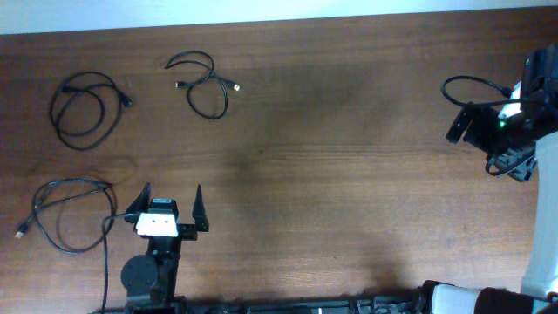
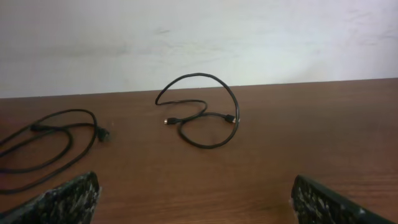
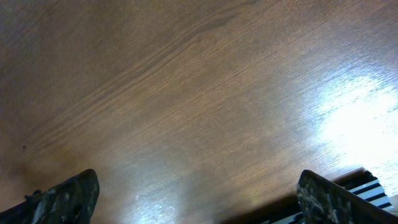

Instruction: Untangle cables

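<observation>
Cables: three separate loops near left edge of surface, apparently already untangled; left claw, right claw both spread, empty.

Brown wood-grain table. Lying on its left part, all black and well apart from each other: coiled cable far left, small cable beside it, third cable front-left, with one light-coloured tip.
</observation>
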